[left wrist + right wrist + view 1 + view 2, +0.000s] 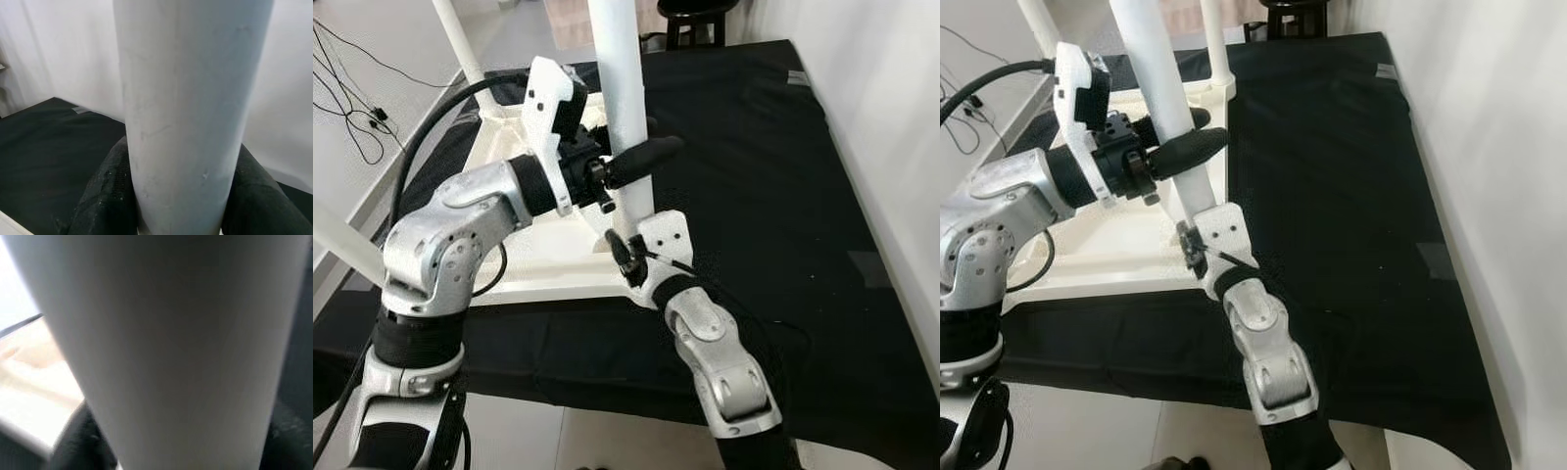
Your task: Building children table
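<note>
A white children's table lies upside down on a black mat, its underside [548, 264] facing up and its legs standing upward. At the near right corner rises a thick white leg [619, 78]. My left gripper [641, 157] is shut on this leg at mid height, one black finger [105, 196] on each side. My right gripper [631, 250] is shut on the same leg lower down, close to its base, where the leg [181, 342] sits between the dark fingers [78, 445]. The joint between leg and table is hidden behind my right wrist.
Other white legs stand at the far left [460, 49], far right [1216, 39] and near left [342, 245]. The black mat [754, 147] stretches right to a white wall [901, 117]. A dark stool [695, 20] stands behind. Cables [352, 108] lie on the floor left.
</note>
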You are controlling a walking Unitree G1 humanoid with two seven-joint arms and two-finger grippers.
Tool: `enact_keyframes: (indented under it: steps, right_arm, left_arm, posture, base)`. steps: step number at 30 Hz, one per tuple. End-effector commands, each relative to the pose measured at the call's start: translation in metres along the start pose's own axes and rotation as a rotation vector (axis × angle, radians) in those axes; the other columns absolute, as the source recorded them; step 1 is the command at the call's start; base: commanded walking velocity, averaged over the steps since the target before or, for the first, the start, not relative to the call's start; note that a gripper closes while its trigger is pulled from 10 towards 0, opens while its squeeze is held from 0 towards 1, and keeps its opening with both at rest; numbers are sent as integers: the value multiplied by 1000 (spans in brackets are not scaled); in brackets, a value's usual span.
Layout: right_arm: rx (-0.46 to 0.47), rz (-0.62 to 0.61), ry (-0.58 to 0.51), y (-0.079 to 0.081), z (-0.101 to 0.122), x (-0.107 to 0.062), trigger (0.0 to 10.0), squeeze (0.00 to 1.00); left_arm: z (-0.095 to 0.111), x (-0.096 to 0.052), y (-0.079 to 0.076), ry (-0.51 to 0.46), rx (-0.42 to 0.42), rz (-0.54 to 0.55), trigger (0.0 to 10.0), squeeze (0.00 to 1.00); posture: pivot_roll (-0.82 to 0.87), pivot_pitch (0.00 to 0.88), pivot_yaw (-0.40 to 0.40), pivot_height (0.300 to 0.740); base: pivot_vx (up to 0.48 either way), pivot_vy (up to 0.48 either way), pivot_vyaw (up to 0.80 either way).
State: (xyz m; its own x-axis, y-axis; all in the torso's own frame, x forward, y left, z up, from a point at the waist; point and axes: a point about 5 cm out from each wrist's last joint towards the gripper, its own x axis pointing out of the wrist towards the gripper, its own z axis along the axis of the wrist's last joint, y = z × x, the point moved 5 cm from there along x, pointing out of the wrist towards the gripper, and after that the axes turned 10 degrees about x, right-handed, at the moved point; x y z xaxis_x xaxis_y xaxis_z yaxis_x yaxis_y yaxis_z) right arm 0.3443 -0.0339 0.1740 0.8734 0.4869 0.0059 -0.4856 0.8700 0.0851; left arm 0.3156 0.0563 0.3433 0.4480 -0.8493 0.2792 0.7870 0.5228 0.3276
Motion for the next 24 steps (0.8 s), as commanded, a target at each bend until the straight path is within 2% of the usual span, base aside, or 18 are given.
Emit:
enact_keyframes:
  steps: [1,2,3,4,5,6,7,9,10,11,12,13,15,19,23,24]
  right_arm:
    - [17,91,-47,6,13,4,10000,1000]
    - [1,180,-100,2,33,6,10000,1000]
    - [1,180,-100,2,33,6,10000,1000]
    - [-23,269,-140,-4,54,7,10000,1000]
    - [-23,269,-140,-4,54,7,10000,1000]
    - [-57,372,-164,-7,72,5,10000,1000]
    - [-57,372,-164,-7,72,5,10000,1000]
    - [-156,520,-165,-11,90,0,10000,1000]
    - [-205,604,-134,-8,91,-2,10000,588]
    - [-205,604,-134,-8,91,-2,10000,588]
    - [-232,656,-110,-6,90,-3,10000,588]
    - [-261,735,-62,-2,83,-5,10000,0]
    - [-267,849,9,4,72,-9,10000,0]
    - [-244,913,47,7,66,-8,10000,0]
    - [-220,971,76,11,59,3,10000,0]
    - [-210,982,83,12,57,4,1608,0]
  left_arm:
    - [-4,-4,-1,4,-20,8,0,0]
    - [-5,-5,-1,1,-23,12,0,0]
    - [-5,-5,-1,1,-23,12,0,0]
    - [-5,-6,-2,1,-27,14,0,0]
    - [-5,-6,-2,1,-27,14,0,0]
    - [-6,-7,-3,1,-29,16,0,0]
    - [-6,-7,-3,1,-29,16,0,0]
    - [-6,-8,-5,0,-32,18,0,0]
    - [-6,-8,-5,-1,-33,19,0,0]
    - [-6,-8,-5,-1,-33,19,0,0]
    - [-6,-8,-5,-2,-33,20,0,0]
    - [-5,-8,-6,-3,-34,21,0,0]
    - [-5,-8,-6,-4,-35,20,0,0]
    - [-5,-7,-7,-5,-36,21,0,0]
    - [-5,-10,-6,-6,-37,39,0,0]
    - [-5,-10,-5,-5,-36,44,0,0]
  posture:
    - [3,147,123,740]
    - [5,146,121,740]
    - [5,146,121,740]
    - [6,143,120,740]
    - [6,143,120,740]
    - [7,142,119,740]
    - [7,142,119,740]
    - [10,140,117,740]
    - [9,136,119,740]
    - [9,136,119,740]
    - [9,136,119,740]
    - [11,134,117,740]
    - [13,132,116,740]
    - [16,129,115,740]
    - [23,127,107,740]
    - [25,129,105,740]
  base:
    - [0,0,0]
    - [0,0,0]
    - [0,0,0]
    - [0,0,0]
    - [0,0,0]
    - [0,0,0]
    - [0,0,0]
    - [0,0,0]
    - [0,0,0]
    - [0,0,0]
    - [0,0,0]
    - [0,0,0]
    - [0,0,0]
    - [0,0,0]
    - [0,0,0]
    - [0,0,0]
